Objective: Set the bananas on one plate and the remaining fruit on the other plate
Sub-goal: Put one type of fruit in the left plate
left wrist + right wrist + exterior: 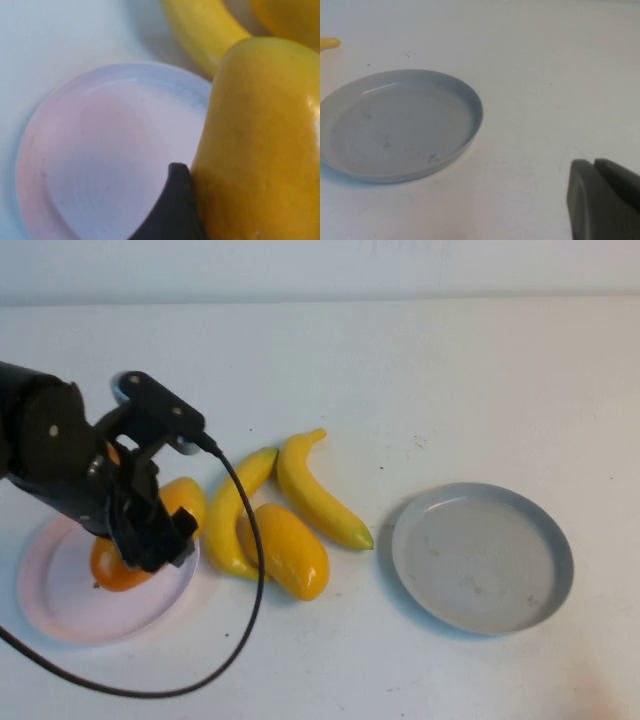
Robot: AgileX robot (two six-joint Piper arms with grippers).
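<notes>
Over pink plate (60, 600), left tool (150, 540) gripping mango (125, 560), bananas (320, 490) alongside, right tool (602, 200) parked

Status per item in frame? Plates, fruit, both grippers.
pink plate: holds no fruit lying free.
held mango: in the left gripper, over the pink plate.
second mango: on the table.
bananas: on the table, not plated.
grey plate: empty.
right gripper: shut, beside the grey plate.
</notes>
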